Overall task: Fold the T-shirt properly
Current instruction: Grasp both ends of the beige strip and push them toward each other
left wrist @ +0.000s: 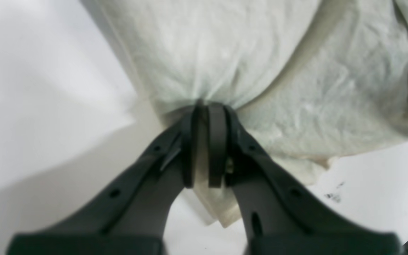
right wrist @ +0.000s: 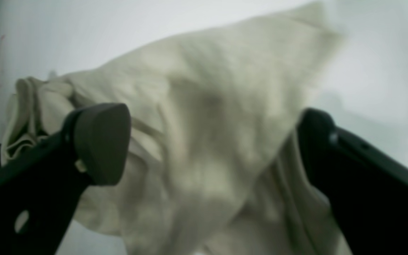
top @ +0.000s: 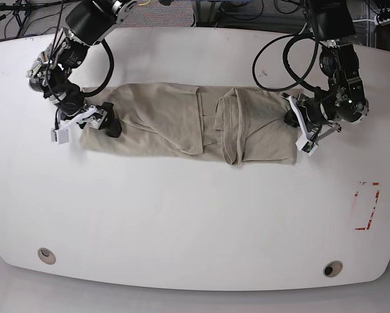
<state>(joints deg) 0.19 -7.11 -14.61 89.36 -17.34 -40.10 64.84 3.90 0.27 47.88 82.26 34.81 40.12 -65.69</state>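
Pinching a gathered tuck of cloth between closed jaws, the left end effector [left wrist: 205, 106] holds one short end of the T-shirt [top: 175, 127], the fabric puckering into fine radiating creases at the bite. At the opposite end the right end effector [right wrist: 211, 141] stands with its jaws spread wide on either side of a bunched fold, gripping nothing; the wrist view there is too blurred to say whether a pad touches the cloth. Between the two arms the beige shirt lies on the white surface [top: 195, 222] as a long band, already doubled lengthwise, with a raised overlapping fold near its middle and wrinkles throughout. Red markings [top: 366, 205] sit well apart from it, near the surface's edge on the left arm's side. The garment looks light, limp and easily dragged: it should drape and sag rather than keep any shape, and a single-point pinch is likely to bunch it, as the left grip already shows. A sound hold would probably be at the corners or along the seamed edges of each short end, taking all layers together so the lower ones do not slip out when lifted
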